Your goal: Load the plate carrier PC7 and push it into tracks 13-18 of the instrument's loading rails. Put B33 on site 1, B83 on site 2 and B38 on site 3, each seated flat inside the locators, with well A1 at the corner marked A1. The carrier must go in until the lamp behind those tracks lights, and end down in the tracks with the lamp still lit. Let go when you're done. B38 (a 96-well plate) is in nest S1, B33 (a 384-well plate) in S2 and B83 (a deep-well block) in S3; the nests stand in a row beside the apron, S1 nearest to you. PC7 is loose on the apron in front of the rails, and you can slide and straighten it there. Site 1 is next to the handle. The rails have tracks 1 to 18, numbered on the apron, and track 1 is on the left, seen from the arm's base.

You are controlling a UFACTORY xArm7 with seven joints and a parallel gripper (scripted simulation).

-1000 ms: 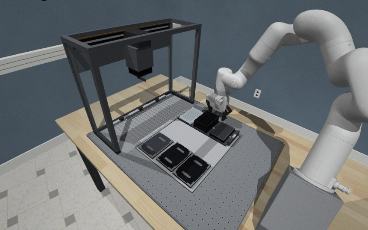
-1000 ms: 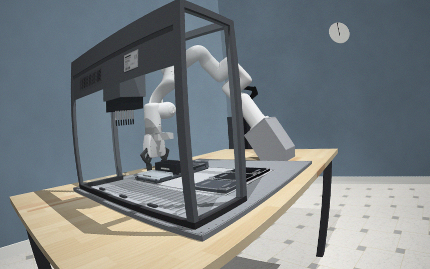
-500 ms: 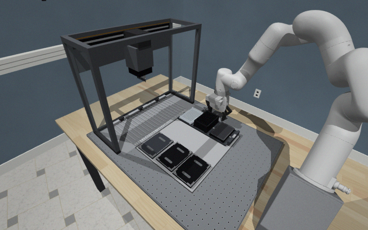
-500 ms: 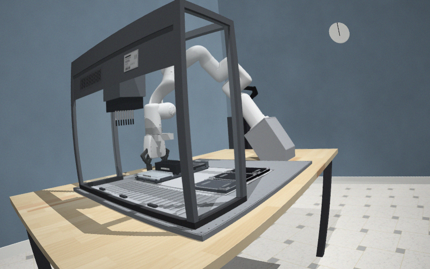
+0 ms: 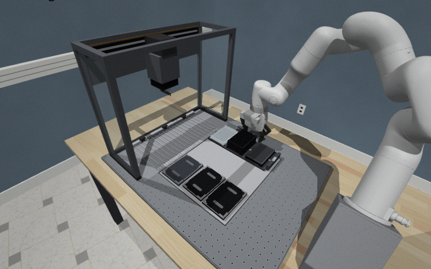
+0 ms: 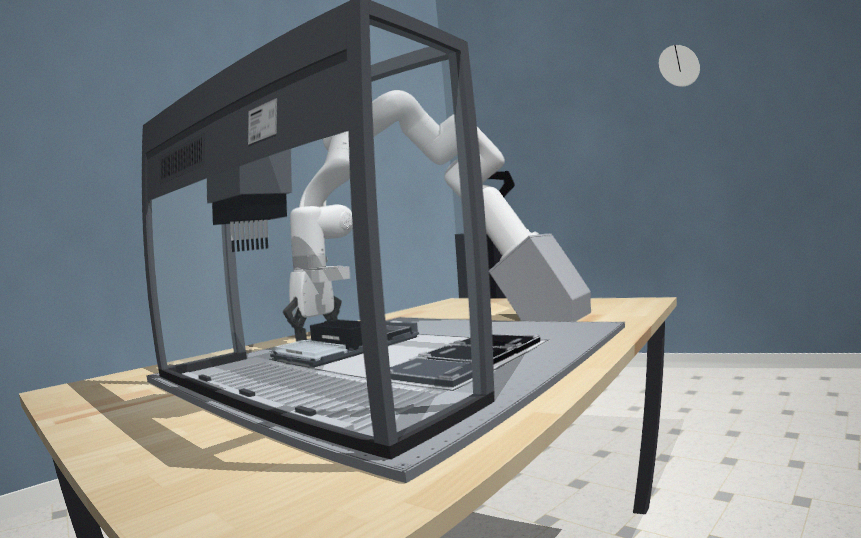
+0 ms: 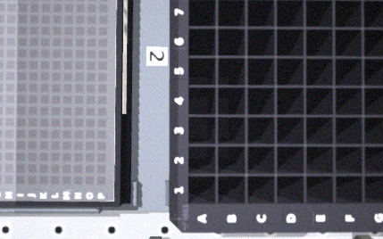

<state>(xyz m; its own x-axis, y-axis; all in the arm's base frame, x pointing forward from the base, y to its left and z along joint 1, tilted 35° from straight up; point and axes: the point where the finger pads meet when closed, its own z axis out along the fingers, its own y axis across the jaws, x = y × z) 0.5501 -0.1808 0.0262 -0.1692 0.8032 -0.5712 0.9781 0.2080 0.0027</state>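
Note:
The plate carrier PC7 (image 5: 245,145) lies on the apron to the right of the rails. It holds three plates in a row: the pale 384-well plate (image 5: 223,134) at the rail end, the black deep-well block (image 5: 241,141) in the middle, and a flat dark plate (image 5: 260,153) at the near end. My gripper (image 5: 255,132) is open and empty, low over the block's far side; it also shows in the exterior view (image 6: 313,317). The wrist view looks straight down on the block (image 7: 291,111), the site label 2 (image 7: 157,56) and the 384-well plate (image 7: 45,98). The fingers are out of that view.
Three dark empty nests (image 5: 203,182) stand in a row at the apron's front left. The instrument frame (image 5: 149,83) with its pipetting head (image 5: 163,71) stands over the loading rails (image 5: 176,137). The carrier's handle end (image 5: 273,161) points toward the arm's base.

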